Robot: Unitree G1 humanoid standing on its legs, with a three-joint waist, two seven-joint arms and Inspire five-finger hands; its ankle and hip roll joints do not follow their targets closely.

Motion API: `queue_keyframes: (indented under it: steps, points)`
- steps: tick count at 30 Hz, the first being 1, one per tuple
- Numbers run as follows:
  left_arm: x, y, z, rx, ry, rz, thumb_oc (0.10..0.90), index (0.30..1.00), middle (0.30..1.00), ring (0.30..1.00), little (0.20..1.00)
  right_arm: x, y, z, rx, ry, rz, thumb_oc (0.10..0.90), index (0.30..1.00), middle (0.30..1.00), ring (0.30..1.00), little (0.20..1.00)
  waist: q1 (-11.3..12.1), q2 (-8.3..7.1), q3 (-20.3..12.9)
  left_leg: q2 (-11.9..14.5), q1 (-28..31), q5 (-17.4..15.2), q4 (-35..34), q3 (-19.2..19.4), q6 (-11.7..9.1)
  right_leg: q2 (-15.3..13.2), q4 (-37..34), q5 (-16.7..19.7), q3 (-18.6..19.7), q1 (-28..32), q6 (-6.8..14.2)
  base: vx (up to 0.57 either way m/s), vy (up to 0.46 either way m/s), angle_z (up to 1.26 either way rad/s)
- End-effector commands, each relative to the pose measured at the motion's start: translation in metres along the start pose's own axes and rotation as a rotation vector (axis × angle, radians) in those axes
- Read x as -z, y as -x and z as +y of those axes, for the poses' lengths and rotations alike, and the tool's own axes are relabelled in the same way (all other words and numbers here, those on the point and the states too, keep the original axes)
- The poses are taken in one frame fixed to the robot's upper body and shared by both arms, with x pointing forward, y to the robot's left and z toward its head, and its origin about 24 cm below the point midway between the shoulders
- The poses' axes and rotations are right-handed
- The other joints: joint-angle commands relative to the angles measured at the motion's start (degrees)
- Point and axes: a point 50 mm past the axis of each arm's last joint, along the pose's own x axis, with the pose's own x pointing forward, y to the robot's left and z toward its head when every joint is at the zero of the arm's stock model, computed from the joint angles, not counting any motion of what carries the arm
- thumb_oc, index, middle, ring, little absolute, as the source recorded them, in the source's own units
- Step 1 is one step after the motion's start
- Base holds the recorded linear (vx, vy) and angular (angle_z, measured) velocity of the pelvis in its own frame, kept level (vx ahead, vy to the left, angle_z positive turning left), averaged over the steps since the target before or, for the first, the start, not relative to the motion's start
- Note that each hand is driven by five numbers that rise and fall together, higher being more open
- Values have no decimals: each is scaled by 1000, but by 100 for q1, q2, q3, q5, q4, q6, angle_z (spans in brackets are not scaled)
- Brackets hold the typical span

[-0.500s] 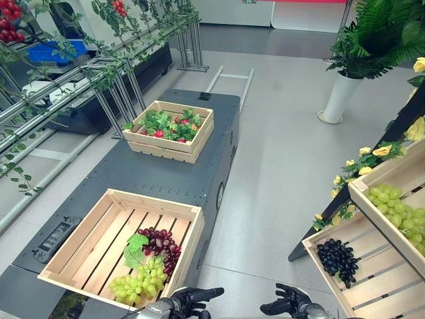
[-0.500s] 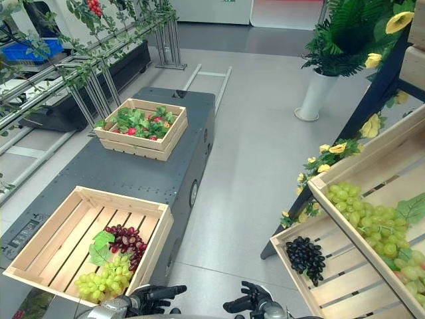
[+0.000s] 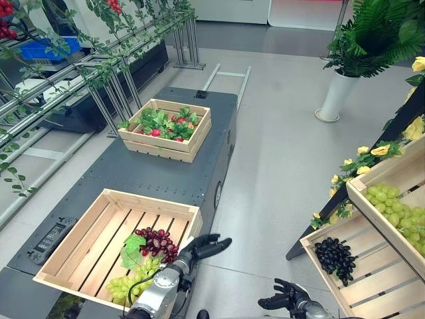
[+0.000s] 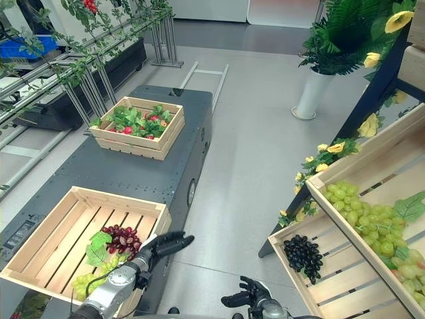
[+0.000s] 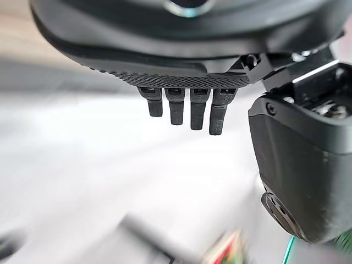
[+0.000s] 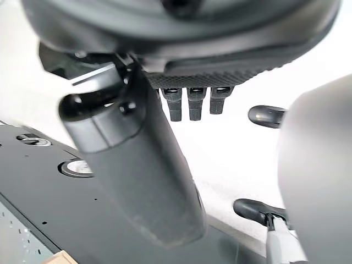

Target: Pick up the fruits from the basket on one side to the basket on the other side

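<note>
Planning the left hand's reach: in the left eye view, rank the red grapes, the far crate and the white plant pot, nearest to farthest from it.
1. Red grapes, in the near crate, beside the left hand.
2. Far crate, platform's far end.
3. White plant pot, floor, far right.

Bare floor [image 3: 265,199] between crate [image 3: 149,201] and shelf [image 3: 382,278]
</note>
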Motion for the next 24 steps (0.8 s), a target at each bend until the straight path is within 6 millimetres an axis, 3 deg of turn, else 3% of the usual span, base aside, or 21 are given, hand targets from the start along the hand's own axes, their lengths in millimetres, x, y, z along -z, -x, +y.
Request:
queue_keyframes:
  steps: [1, 5, 10, 17, 20, 24]
  points:
    - [-81, -5, 42, -279, -123, -377, 800, 900, 900, 900, 900, -31, 0, -8, 9, -19, -149, 800, 900, 900, 900, 900, 176, 0, 2, -356, 98, -464, 52, -40, 18, 235, 37, 18, -113, -2, -112, 9, -21, 3]
    - [-96, 9, 67, -465, -263, -456, 800, 900, 900, 900, 900, -33, 2, -7, -29, 52, -167, 800, 900, 900, 900, 900, 276, -23, 26, -362, -10, -409, 52, -141, -24, 255, 37, 6, -182, -49, -145, -9, 20, 7]
    - [-118, 22, 94, -665, -465, -529, 800, 900, 900, 900, 900, -26, 5, -22, 59, -63, -177, 800, 900, 900, 900, 900, 213, -37, 123, -152, -107, -295, 52, 439, -132, 135, 37, 57, -663, -58, -146, -5, 136, 52]
    - [-94, 38, 126, -836, -597, -414, 800, 900, 900, 900, 900, -9, 8, -30, 100, -102, -168, 800, 900, 900, 900, 900, 327, -11, 205, -324, -53, -380, 52, 390, 10, -68, 339, -58, -890, -51, -61, 70, 169, 36]
    - [-89, 46, 138, -867, -679, -376, 800, 900, 900, 900, 900, -11, 12, -31, 90, -102, -197, 800, 900, 900, 900, 900, 339, 8, 276, -395, -37, -389, 52, 412, 108, -131, 940, -167, -945, -238, 12, 55, 177, 16]
    - [-89, 56, 154, -871, -770, -343, 800, 900, 900, 900, 900, -22, 14, -27, 51, -89, -251, 800, 900, 900, 900, 900, 267, 64, 529, -493, 6, -380, 52, 404, 302, -348, 3119, 319, -732, -1417, 403, -5, 126, 16]
